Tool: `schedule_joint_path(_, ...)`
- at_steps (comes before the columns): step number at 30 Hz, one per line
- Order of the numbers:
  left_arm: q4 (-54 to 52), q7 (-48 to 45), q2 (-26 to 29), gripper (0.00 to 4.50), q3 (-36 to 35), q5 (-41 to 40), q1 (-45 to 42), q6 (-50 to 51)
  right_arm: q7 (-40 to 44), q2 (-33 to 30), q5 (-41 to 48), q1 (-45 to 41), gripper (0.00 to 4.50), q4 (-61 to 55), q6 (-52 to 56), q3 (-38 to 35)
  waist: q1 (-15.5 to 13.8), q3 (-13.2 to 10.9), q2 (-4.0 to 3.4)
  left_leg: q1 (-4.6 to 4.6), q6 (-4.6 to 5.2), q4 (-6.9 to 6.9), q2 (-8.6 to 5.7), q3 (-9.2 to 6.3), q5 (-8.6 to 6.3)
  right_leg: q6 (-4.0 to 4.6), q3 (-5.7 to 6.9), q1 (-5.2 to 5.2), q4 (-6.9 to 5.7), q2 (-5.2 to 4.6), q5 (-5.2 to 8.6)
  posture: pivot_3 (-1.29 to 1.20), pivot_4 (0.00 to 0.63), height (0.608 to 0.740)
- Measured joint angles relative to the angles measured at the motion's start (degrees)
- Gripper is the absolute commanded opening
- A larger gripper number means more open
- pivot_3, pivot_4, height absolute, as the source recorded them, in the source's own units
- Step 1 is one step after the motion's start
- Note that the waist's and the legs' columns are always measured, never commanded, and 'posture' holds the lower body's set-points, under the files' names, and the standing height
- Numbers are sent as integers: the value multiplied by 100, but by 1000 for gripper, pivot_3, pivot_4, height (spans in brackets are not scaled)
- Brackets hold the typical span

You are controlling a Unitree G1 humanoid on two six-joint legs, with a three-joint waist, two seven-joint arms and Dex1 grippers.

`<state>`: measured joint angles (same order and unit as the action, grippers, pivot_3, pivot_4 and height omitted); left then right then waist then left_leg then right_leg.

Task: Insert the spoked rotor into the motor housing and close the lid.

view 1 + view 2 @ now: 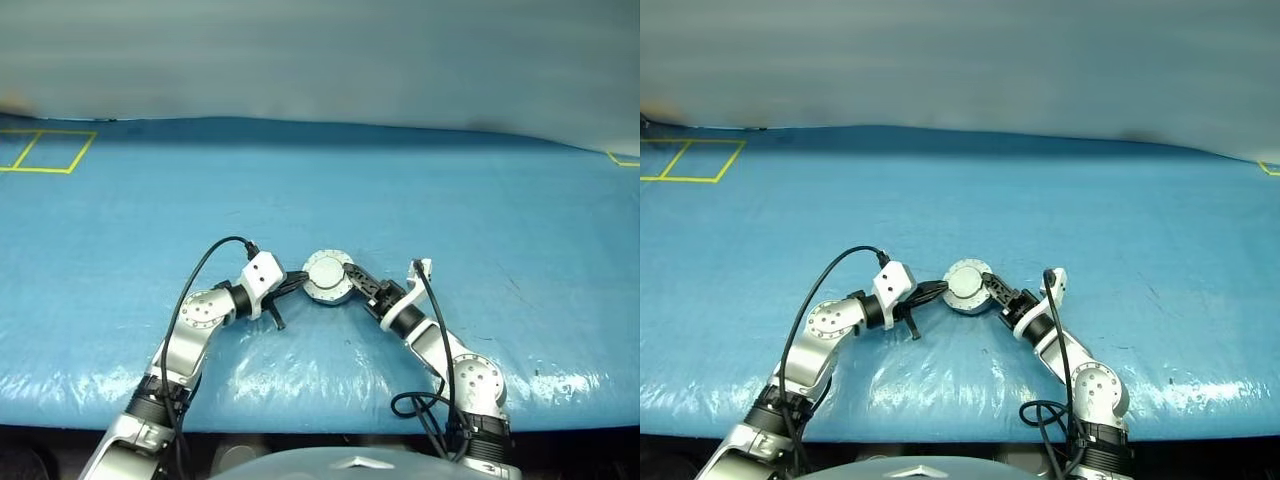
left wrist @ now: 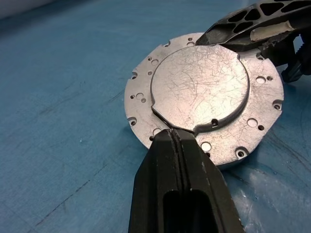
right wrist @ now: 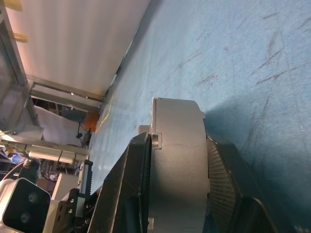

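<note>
The motor housing (image 1: 327, 276) is a squat round silver body held just above the blue table (image 1: 450, 220). Its upper face (image 2: 199, 87) is a flat scratched plate with small holes around the rim. I cannot tell whether that plate is the lid. The spoked rotor is out of view. My left gripper (image 2: 175, 133) is shut, its tips touching the near edge of the raised plate. My right gripper (image 3: 177, 160) clamps the housing (image 3: 177, 131) across its thickness from the other side, one finger (image 2: 252, 22) lying over the top rim.
A yellow tape square (image 1: 40, 150) marks the far left of the table and a yellow corner (image 1: 622, 159) the far right. A pale wall (image 1: 320, 60) stands behind the table. The table's front edge (image 1: 320, 425) runs just before the arms.
</note>
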<state>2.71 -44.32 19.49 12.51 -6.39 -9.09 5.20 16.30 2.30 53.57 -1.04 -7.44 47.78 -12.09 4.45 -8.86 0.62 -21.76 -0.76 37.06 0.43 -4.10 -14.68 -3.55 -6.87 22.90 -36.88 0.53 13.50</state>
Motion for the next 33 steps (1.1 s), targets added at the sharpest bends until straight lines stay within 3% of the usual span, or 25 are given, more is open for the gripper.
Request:
schedule_joint_path(11,-1335,-384,114,0,-788,-1825,414,1153,-132,210,95,-318,1213,353,-18,24,94,-1,-1,-62,-1,-7,9,4,0,-22,3,77,-14,9,-17,0,150,740)
schedule_joint_path(15,-1418,134,-190,0,-1426,-2480,649,1629,-205,222,522,-372,1213,571,39,-141,90,-4,-1,-68,0,0,7,0,0,-25,5,77,-11,8,-18,0,150,740)
schedule_joint_path(24,-1859,895,-620,0,-2114,-3573,1160,2207,-381,228,1032,-592,1213,684,23,-85,86,-25,-11,-101,2,0,4,0,-1,-32,4,103,-5,5,-24,0,150,740)
schedule_joint_path(27,-2030,1005,-638,617,-2241,-3794,1415,2293,-376,223,1279,-788,1213,605,-36,-2,67,-32,-21,-106,3,0,-1,-4,-2,-32,7,103,-4,5,-23,0,150,740)
schedule_joint_path(33,-2102,992,-780,2668,-2216,-4310,1873,2528,-281,217,1578,-987,1213,408,-62,294,29,-35,-24,-110,5,1,-4,-4,-4,-31,8,104,0,2,-23,0,150,740)
